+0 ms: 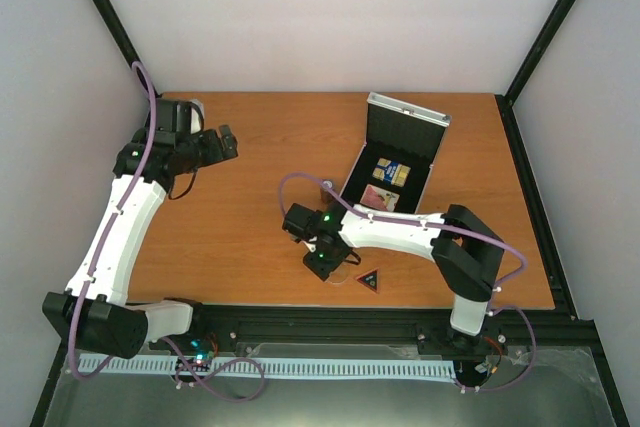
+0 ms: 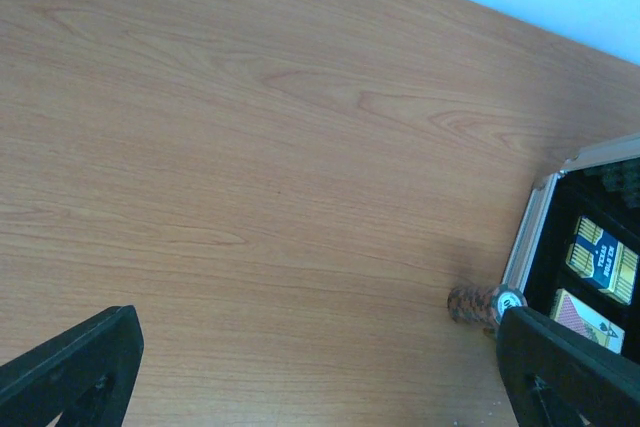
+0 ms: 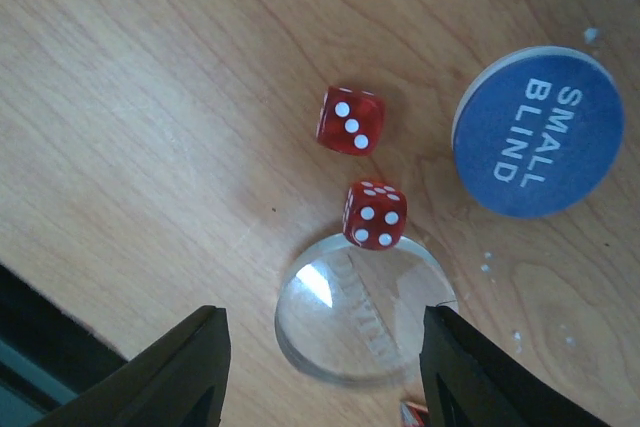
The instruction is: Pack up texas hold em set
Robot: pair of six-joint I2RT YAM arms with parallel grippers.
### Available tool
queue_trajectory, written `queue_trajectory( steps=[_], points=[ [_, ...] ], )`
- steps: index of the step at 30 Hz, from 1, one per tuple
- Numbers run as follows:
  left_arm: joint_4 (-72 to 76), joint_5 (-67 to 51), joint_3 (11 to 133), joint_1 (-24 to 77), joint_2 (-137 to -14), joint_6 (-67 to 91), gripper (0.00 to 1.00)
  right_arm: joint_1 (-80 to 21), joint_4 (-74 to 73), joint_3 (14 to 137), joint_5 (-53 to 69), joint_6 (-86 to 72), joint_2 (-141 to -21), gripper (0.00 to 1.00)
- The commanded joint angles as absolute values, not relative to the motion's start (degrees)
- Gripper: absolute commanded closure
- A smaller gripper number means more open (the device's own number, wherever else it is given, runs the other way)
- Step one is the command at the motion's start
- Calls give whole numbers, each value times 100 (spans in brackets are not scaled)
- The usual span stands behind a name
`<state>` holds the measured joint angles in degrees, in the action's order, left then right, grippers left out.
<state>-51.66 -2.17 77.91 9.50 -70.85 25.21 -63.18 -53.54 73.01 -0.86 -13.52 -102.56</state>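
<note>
The right gripper [image 3: 322, 347], half open and empty, straddles the clear disc [image 3: 365, 312]; it should centre, avoiding the nearest red die [image 3: 374, 215].

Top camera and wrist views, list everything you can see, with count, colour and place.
case: one, silver, black lining, open, far right of table
blue-gold deck: one, inside case
red deck: one, inside case
cylinder: one, dark, upright beside case
dice: two, red, by clear disc
chip: one, blue, beside dice
clear disc: one, transparent, under right gripper
triangle: one, black, red-edged, near edge
table: one, brown wood
left gripper: black, open, far left
right gripper: black, open, over disc
</note>
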Motion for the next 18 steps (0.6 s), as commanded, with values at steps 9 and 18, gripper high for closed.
queue_trajectory(
  steps=[9, 18],
  points=[
    [-5265, -262, 7840, 975, -7047, 2439, 0, -6394, -5052, 7354, -517, -1472, -10668, 47],
    [-5273, -243, 7792, 976, -7080, 2400, 0, -6390, -4882, 7365, -427, -1375, -10929, 52]
  ],
)
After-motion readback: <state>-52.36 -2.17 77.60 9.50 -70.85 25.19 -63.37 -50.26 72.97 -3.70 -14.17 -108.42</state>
